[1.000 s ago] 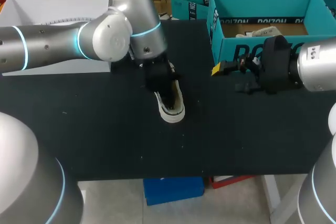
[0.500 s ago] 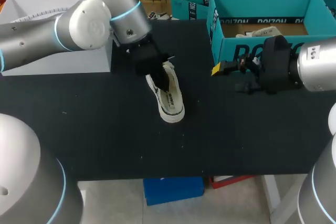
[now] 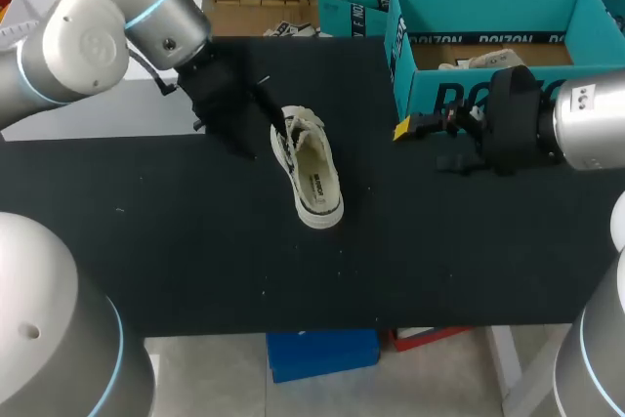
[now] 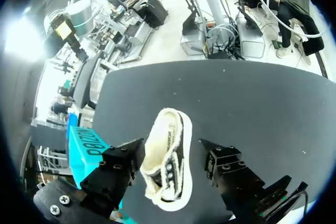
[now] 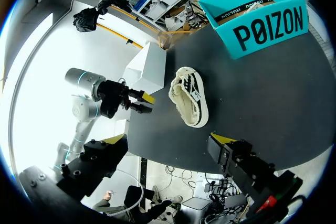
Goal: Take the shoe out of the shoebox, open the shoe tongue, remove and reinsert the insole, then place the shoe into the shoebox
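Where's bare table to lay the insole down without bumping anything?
The near strip of the table, in front of the shoe, is bare edge to edge. Crowded: between shoe and shoebox, where the right gripper sits, and beside the left gripper.

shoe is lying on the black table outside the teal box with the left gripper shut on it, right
Not quite. The shoe does lie on the black table outside the teal box, but the left gripper is open and clear of it, as the right wrist view shows.
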